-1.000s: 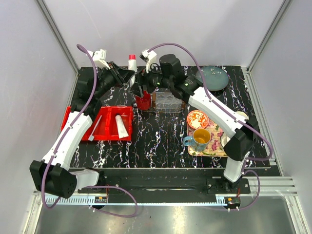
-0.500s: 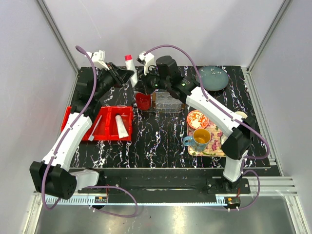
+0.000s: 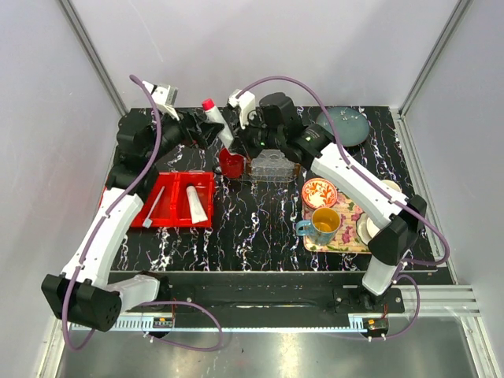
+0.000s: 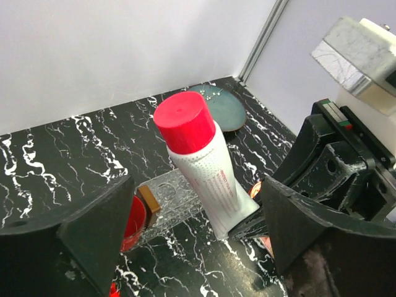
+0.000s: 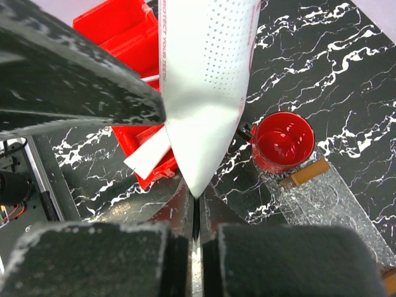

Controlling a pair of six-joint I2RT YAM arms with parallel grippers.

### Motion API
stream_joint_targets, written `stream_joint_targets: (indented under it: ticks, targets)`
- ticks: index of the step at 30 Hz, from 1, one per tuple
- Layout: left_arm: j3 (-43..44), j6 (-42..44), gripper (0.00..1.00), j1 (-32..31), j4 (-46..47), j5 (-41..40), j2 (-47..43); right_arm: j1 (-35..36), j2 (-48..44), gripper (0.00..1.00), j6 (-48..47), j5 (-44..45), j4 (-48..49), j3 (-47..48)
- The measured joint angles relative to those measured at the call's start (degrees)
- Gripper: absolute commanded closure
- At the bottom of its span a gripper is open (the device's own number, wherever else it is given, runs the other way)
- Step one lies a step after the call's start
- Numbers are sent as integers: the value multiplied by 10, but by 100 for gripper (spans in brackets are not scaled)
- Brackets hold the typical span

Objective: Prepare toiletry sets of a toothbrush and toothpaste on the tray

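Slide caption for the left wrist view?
Right gripper pinches the toothpaste by its crimped end, cap up, between the open left gripper's fingers.

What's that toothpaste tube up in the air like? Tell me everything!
The toothpaste tube is white, soft-looking plastic with tiny dots, red lettering and a round red cap. It hangs tilted, cap up, above the table. The right gripper pinches its flat crimped end. The left gripper stands open on either side, not touching.

Left hand (image 3: 203, 130) and right hand (image 3: 233, 148) crowd the far middle, toothpaste (image 3: 216, 122) between them, above red cup (image 3: 231, 163) and tray (image 3: 272, 167). Red bin (image 3: 179, 224) blocks left, floral tray (image 3: 348, 238) right. Tabletop (image 3: 256, 228) between them free.
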Motion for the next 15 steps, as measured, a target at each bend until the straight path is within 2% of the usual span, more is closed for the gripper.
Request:
stream_joint_targets:
  ticks: [10, 15]
  targets:
    - [60, 187, 7, 9, -132, -13, -36, -1, -3, 100, -44, -7, -94, 1]
    - [120, 322, 7, 10, -219, 0, -54, -7, -3, 100, -73, -26, -181, 25]
